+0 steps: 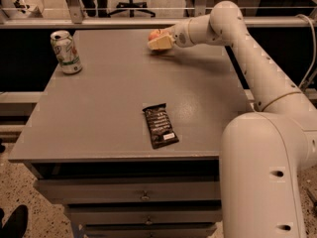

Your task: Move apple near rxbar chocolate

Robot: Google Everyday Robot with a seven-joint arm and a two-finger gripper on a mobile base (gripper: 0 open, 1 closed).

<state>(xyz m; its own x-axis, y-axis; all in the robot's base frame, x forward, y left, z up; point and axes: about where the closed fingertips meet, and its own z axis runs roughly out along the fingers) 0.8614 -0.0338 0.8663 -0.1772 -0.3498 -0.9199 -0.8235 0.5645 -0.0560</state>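
Note:
The red apple [154, 33] sits at the far edge of the grey table [109, 98], mostly covered by my gripper [159, 42]; only its top and left side show. The gripper reaches in from the right on the white arm and sits right against the apple's front, low over the tabletop. The rxbar chocolate [160, 126], a flat dark wrapper with a white label at its near end, lies near the table's front edge, far from the apple.
A green-and-white soda can [66, 52] stands at the table's far left corner. The arm's large white base [267, 177] fills the near right. Drawers [143, 197] sit under the table front. A rail and an office chair are behind the table.

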